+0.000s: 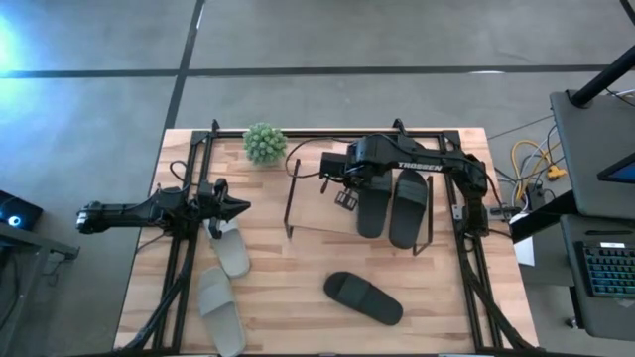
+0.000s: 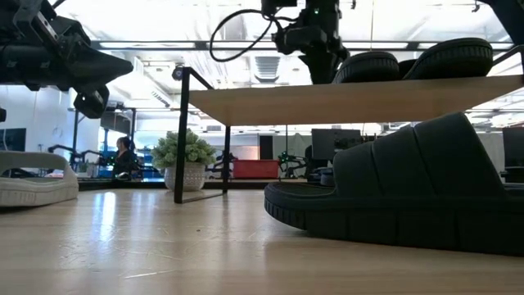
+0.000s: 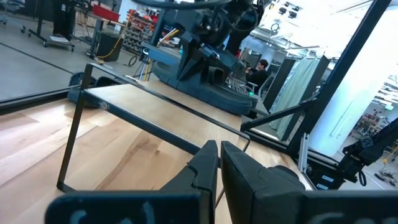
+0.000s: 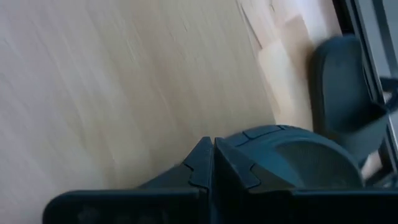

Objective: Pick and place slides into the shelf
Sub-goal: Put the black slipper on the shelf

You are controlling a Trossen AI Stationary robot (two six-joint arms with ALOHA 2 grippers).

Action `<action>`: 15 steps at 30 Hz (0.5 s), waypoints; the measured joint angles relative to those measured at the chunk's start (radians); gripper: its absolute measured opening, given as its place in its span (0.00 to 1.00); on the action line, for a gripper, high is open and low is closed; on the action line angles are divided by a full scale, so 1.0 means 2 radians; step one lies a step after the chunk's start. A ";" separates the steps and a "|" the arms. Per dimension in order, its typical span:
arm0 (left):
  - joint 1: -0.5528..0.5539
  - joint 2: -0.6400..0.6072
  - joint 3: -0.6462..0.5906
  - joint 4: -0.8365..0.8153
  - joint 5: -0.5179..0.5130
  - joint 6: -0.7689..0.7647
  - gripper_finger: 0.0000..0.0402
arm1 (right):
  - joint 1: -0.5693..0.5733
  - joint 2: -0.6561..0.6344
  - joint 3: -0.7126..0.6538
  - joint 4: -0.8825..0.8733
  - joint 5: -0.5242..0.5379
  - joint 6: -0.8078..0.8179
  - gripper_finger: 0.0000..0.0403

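1. Our right gripper (image 1: 346, 197) hangs over the shelf (image 1: 317, 213), fingers pressed together and holding nothing; two black slides (image 1: 395, 206) rest on the board just beside it, toward the right arm's base.
2. Our left gripper (image 1: 236, 207) hovers at the table's left, fingers also pressed together and empty.
3. Two beige slides (image 1: 224, 273) lie just below and behind the left gripper, toward the table's front edge, long axes running roughly front to back.
4. A third black slide (image 1: 363, 297) lies on the table in front of the shelf, angled across, nearer our right arm.
5. We judge the beige pair the left arm's pick; its fingers must spread first.
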 joint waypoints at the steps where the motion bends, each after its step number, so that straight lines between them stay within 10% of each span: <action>1: 0.000 0.000 0.000 0.000 0.000 0.000 0.02 | 0.000 0.000 0.000 -0.007 0.000 0.002 0.02; 15: 0.000 0.000 0.000 0.000 0.000 0.000 0.02 | 0.000 -0.001 0.000 -0.009 -0.003 -0.011 0.02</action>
